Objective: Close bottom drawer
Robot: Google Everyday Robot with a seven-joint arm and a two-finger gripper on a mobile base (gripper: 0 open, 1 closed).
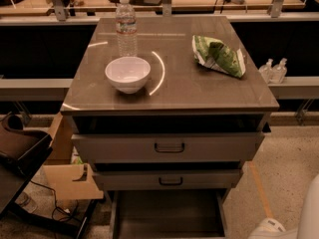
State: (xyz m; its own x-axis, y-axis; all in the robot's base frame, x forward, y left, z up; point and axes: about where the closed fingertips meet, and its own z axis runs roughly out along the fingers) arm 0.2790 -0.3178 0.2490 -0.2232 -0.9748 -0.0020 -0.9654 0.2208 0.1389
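The bottom drawer [167, 214] of the grey cabinet is pulled out toward me. Its plain grey tray is open and looks empty, and its front panel and handle are cut off by the bottom edge of the view. Above it are the middle drawer [169, 179] and the top drawer [168, 147], each with a black bar handle and each slightly ajar. Only a white rounded part of my arm [269, 228] shows, at the bottom right beside the open tray. My gripper is out of view.
On the cabinet top [199, 91] stand a white bowl [127, 73], a water bottle [126, 26] and a green chip bag [218, 55]. A cardboard box [67, 178] and a dark chair [17, 151] crowd the left. Two small bottles [273, 69] stand on the right ledge.
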